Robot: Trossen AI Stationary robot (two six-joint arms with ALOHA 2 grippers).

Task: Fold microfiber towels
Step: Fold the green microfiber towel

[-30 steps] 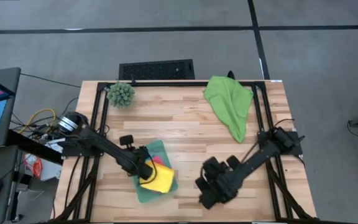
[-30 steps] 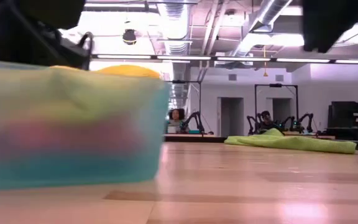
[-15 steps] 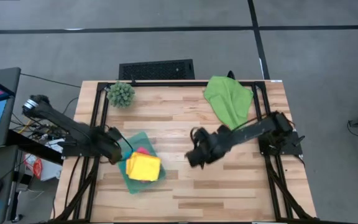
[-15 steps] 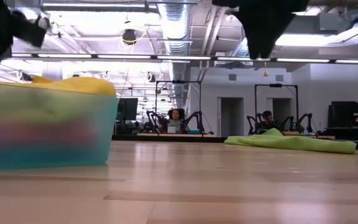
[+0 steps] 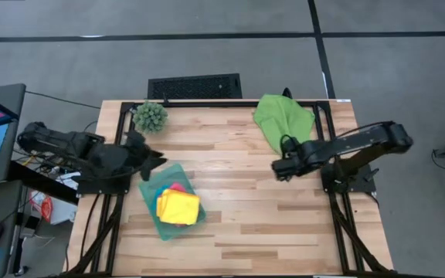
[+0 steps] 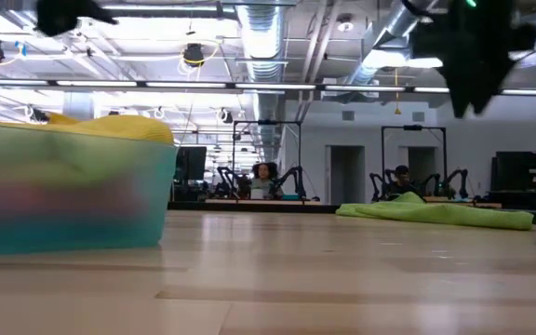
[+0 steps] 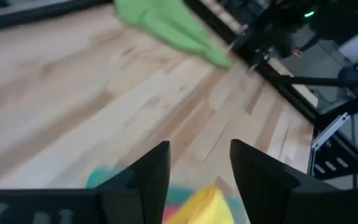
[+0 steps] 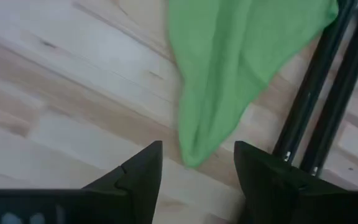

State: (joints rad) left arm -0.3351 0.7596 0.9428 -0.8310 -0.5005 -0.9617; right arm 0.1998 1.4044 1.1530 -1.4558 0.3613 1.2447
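While the left pincer (image 5: 154, 157) hangs over the counter's (image 5: 230, 224) left edge just beside the teal tray (image 5: 151, 218), its two dark fingers (image 7: 149, 171) stand apart with nothing between them, and its wrist view looks past them over the yellow towel (image 7: 201, 204) toward the far side of the wood. The tray lies on the front left part of the counter and holds a folded stack: the yellow towel (image 5: 178, 207) lies on top, a pink towel (image 5: 177, 188) shows as a thin edge at its far side, and from table height the tray's (image 6: 73, 195) cloudy wall lets through bands of pink and blue that are too blurred to tell apart as cloths. The right pincer (image 5: 277, 169) is above the right half of the counter, near the lower tip of the green towel (image 5: 284, 127) but not touching it; its fingers (image 8: 138, 171) are spread wide and empty, and its wrist view shows the green towel (image 8: 229, 68) lying loose and unfolded beyond them. That green towel is spread in a rumpled, tapering shape at the back right of the counter, beside the black frame rail (image 5: 321, 131). A small spiky green plant (image 5: 150, 116) stands at the back left corner, well apart from both towels. In the low view the green towel (image 6: 435, 214) lies flat on the wood far off.
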